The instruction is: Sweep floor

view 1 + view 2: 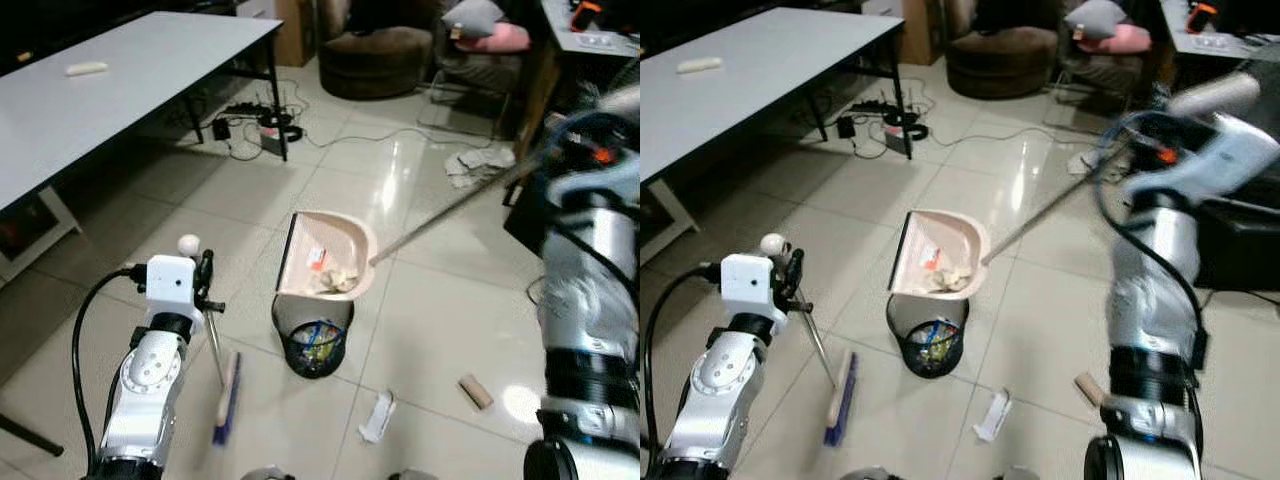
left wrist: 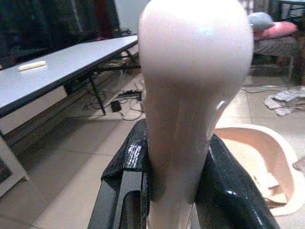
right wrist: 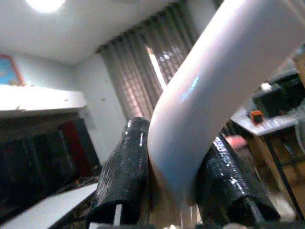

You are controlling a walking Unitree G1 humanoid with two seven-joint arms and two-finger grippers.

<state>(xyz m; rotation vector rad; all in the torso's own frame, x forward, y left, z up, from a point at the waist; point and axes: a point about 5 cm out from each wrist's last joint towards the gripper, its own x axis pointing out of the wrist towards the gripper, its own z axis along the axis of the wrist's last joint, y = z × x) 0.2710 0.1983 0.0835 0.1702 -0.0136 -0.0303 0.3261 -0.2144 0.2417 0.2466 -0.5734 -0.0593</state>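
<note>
My left gripper (image 1: 205, 276) is shut on the pale handle of a broom (image 2: 190, 109), just under its rounded knob. The broom's blue brush head (image 1: 228, 398) rests on the tiles in front of me. My right gripper (image 3: 174, 176), raised at the right, is shut on the white curved end of the dustpan handle (image 3: 214, 90). Its long rod (image 1: 450, 212) slopes down to the pink dustpan (image 1: 325, 255). The pan is tipped over a black mesh bin (image 1: 312, 340), with scraps of paper lying in the pan and rubbish in the bin.
A white paper scrap (image 1: 377, 415) and a small brown block (image 1: 475, 391) lie on the tiles near the bin. Crumpled paper (image 1: 478, 163) lies farther back. A grey table (image 1: 100, 80) stands at the left with cables (image 1: 262, 125) beneath; a brown pouffe (image 1: 375, 60) sits behind.
</note>
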